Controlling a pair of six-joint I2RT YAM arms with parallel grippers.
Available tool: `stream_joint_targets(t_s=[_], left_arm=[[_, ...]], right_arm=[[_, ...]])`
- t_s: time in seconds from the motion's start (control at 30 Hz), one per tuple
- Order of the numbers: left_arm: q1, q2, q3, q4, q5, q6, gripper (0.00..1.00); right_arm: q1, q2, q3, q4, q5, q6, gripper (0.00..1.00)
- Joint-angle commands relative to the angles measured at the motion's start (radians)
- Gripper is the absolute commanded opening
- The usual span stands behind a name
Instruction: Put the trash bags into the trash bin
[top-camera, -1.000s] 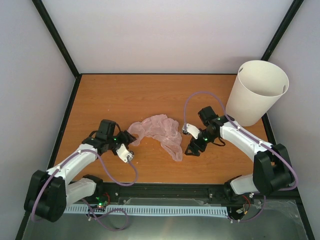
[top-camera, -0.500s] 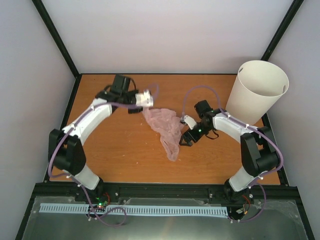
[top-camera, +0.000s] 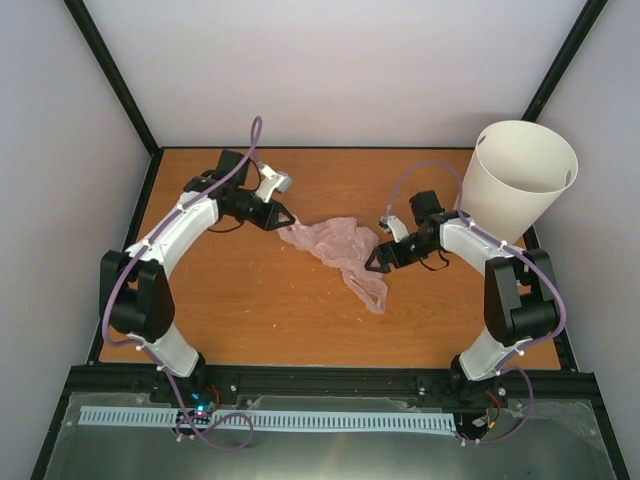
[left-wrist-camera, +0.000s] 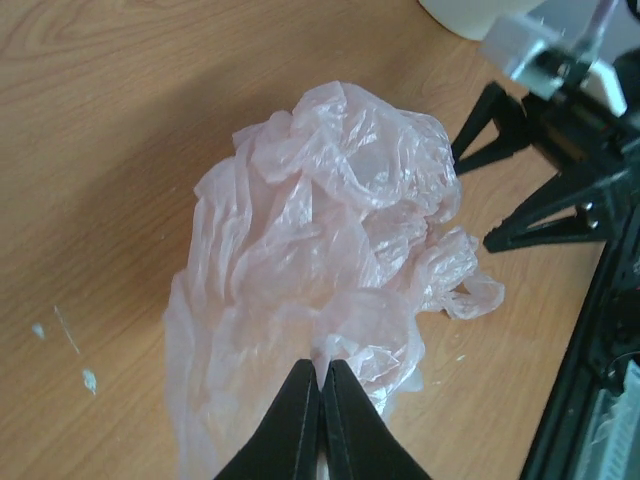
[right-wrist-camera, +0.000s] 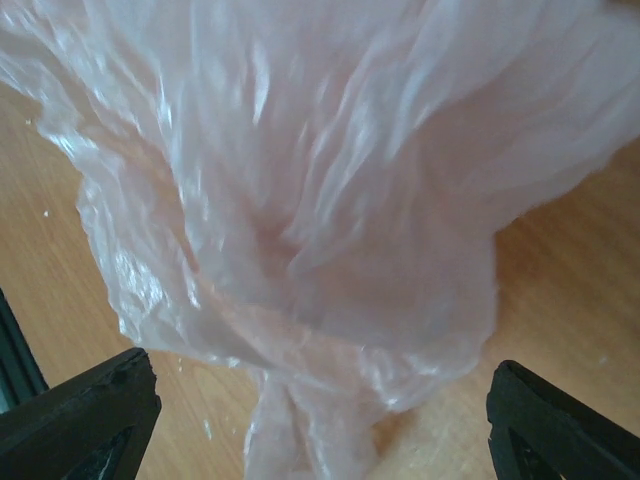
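Right wrist view: bag (right-wrist-camera: 300, 180) fills much of the frame and its top is cut off. Right gripper (top-camera: 374, 262) shows only two black tips at the bottom corners, spread wide and gripping nothing, with the bag between and ahead of them. Bin (top-camera: 520, 195) base is partly hidden behind the right arm.

Left gripper (left-wrist-camera: 322, 385) is clenched on a small pinch of the bag's near edge, the rest bunched ahead of it. Bin stands upright behind the right gripper at the table's far right corner, apart from the bag.

Bare wood table (top-camera: 240, 300) has open room on the near side of both grippers and a few white specks. Plain pale walls, black frame posts.
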Motion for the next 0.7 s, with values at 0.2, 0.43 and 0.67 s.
stream_joint_targets(t_s=[0.2,0.43,0.67], left_arm=[[0.036,-0.141,-0.176,0.061,0.025,-0.283,0.01],[0.054,-0.173,-0.24,0.109,0.036,-0.321,0.01],[0.132,-0.174,-0.273,0.122,0.01,-0.316,0.01]], right_arm=[[0.043,-0.044,-0.068,-0.057,0.04,-0.01,0.89],[0.141,0.009,-0.059,-0.058,0.199,-0.002,0.89],[0.144,0.07,-0.034,-0.09,0.307,0.004,0.87]])
